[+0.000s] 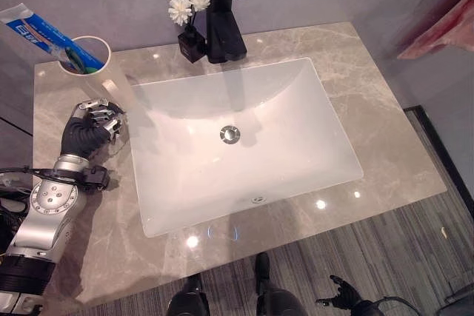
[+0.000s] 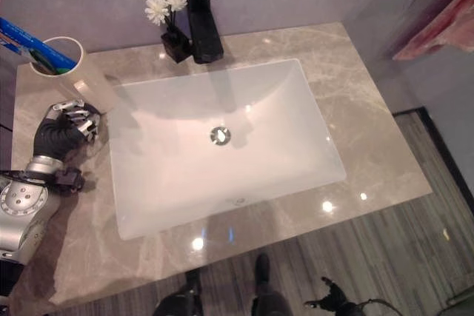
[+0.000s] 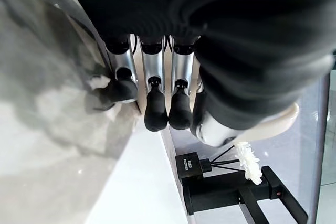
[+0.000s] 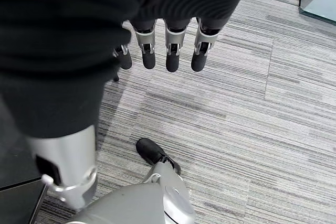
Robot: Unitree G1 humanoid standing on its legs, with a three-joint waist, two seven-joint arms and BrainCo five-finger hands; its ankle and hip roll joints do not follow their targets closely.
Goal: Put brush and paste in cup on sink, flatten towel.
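Note:
A cream cup (image 1: 104, 72) stands on the counter's far left corner, beside the sink. A blue and white paste tube (image 1: 33, 31) sticks out of it, slanting left, with a green piece (image 1: 76, 60) next to it inside the rim. My left hand (image 1: 90, 129) rests on the counter just in front of the cup, its fingers (image 3: 156, 114) closed; the cup's side (image 3: 278, 121) shows past them. My right hand (image 1: 342, 295) hangs low over the floor, its fingers (image 4: 173, 51) straight and empty. A pink towel (image 1: 444, 31) hangs at the far right.
The white rectangular sink (image 1: 296, 86) fills the middle of the marble counter (image 1: 370, 94). A black faucet (image 1: 224, 12) and a small black vase of white flowers (image 1: 189, 9) stand behind it. Striped grey carpet (image 4: 252, 129) lies below.

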